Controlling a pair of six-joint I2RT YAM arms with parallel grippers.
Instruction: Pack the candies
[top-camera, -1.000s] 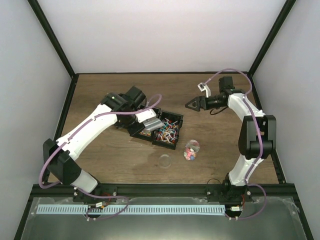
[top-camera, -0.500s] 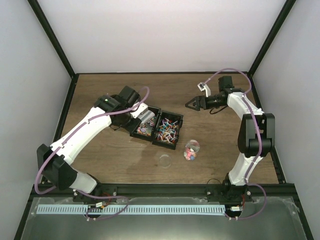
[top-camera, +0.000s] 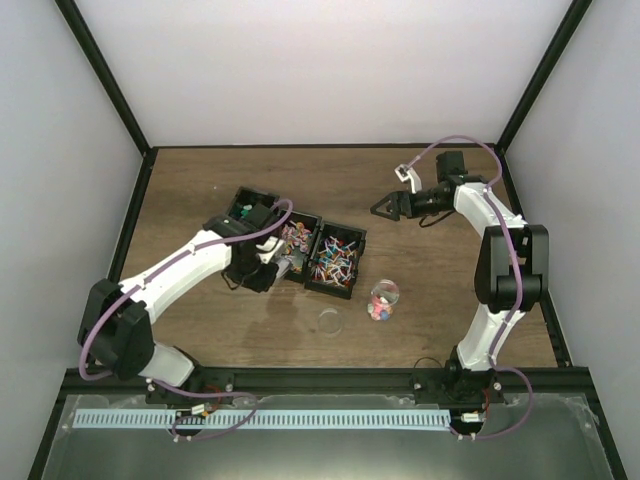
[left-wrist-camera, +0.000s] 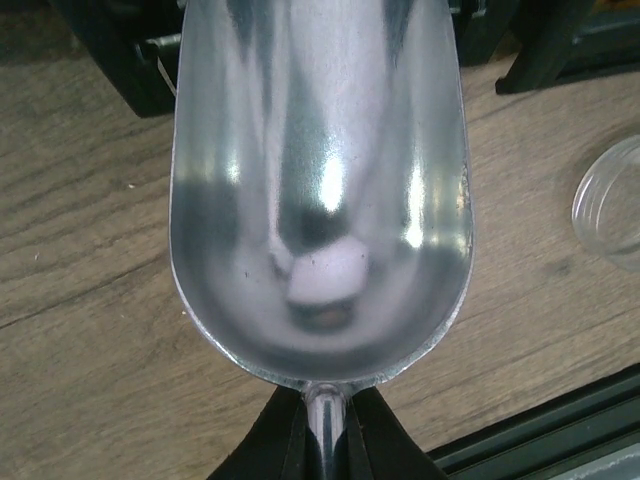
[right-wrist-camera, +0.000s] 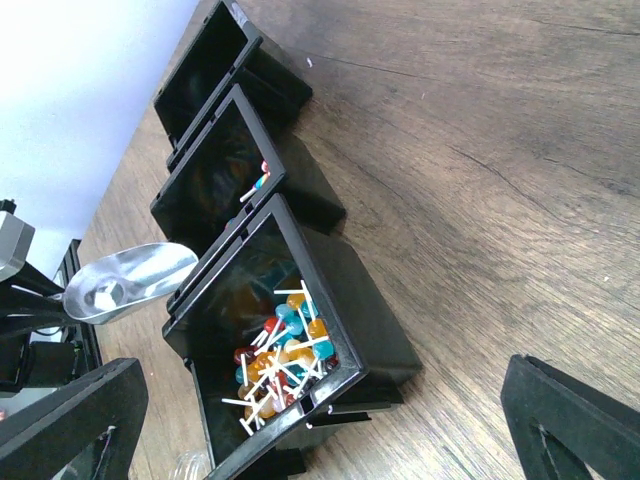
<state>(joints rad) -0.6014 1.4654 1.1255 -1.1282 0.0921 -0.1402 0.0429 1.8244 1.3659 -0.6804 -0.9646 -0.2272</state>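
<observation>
My left gripper (left-wrist-camera: 326, 440) is shut on the handle of a silver scoop (left-wrist-camera: 320, 150). The scoop hovers low over the wood just in front of the black bins, also seen as the scoop (top-camera: 288, 264). Nothing lies in its bowl. Multicoloured candies (top-camera: 293, 237) fill the middle bin. A small clear jar (top-camera: 384, 299) to the right holds a few candies. My right gripper (top-camera: 384, 209) hangs open above the table behind the bins, holding nothing. Its wrist view looks down on the bins and the scoop (right-wrist-camera: 128, 284).
Three black bins stand in a diagonal row: a far one (top-camera: 246, 203), the middle one (right-wrist-camera: 222, 178) and a near one of lollipops (right-wrist-camera: 283, 352). The jar's clear lid (top-camera: 330, 321) lies on the wood near the front, also visible as the lid (left-wrist-camera: 612, 200).
My left arm has drawn the scoop back out of the middle bin toward the front left and turned it. The far bin is now uncovered. The right arm has stayed put.
</observation>
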